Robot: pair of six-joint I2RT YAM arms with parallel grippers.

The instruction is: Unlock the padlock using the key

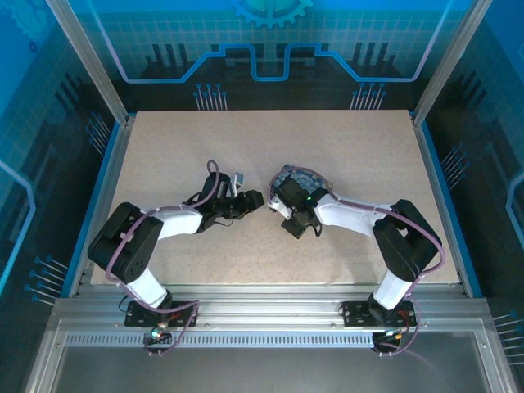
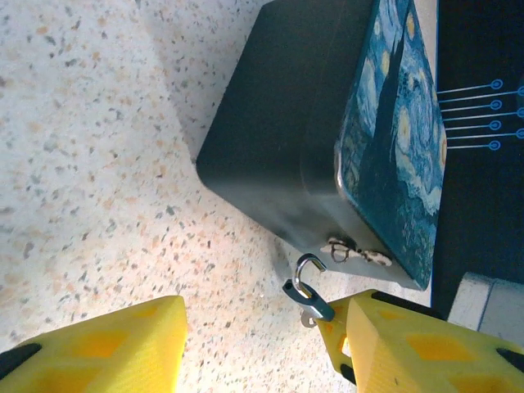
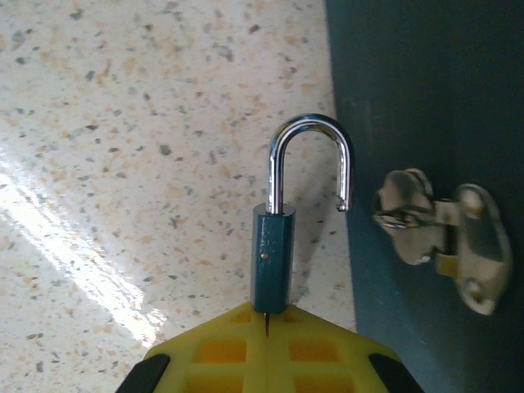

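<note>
- yellow fingers [image 3: 214,354] of the right gripper [image 3: 267,326] are pressed tight on the base of the padlock [image 3: 273,254], seen against the speckled table [image 3: 123,123].
- its shackle [image 3: 311,131] stands open, the free end just beside the metal hasp [image 3: 442,233] on the dark-blue tin [image 3: 426,82].
- left gripper [image 2: 260,318] has its fingers [image 2: 98,344] spread apart, gripping nothing, with the padlock close beside one of them.

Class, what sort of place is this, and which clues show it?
Probably a robotics lab test cell: a speckled beige tabletop edged by silver aluminium rails, blue circuit-patterned wall panels around it, and white robot arms, left and right, bolted at its near edge.
</note>
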